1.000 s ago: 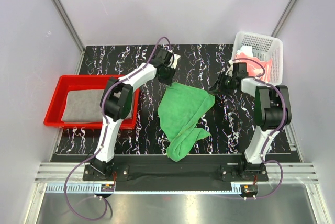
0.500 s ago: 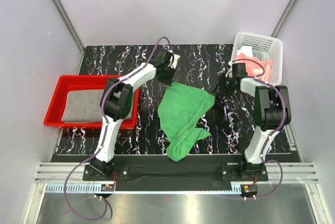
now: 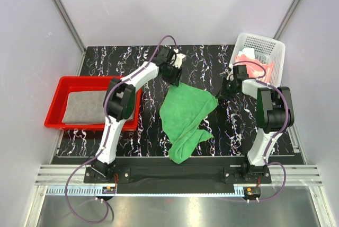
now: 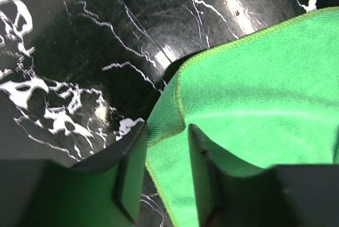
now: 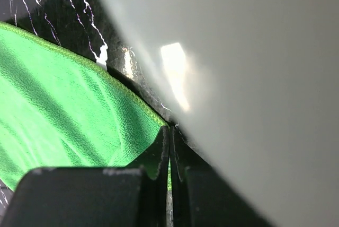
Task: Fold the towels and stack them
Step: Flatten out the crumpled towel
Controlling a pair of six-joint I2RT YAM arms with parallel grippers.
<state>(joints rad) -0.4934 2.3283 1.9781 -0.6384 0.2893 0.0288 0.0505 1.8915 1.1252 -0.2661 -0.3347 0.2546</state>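
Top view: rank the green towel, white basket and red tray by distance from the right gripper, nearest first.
1. green towel, corner in the right gripper, mid-table.
2. white basket, just behind, far right corner.
3. red tray, across at the left.

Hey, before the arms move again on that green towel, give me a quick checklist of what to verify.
1. Grip of the right claw on the green towel, far right corner: ok, shut on it.
2. Grip of the left claw on the far left corner: not ok, jaws apart, hem loose between them.
3. Green towel lying flat: not ok, near end bunched.
4. Folded grey towel in the red tray: ok.
5. Green towel apart from the basket: ok.
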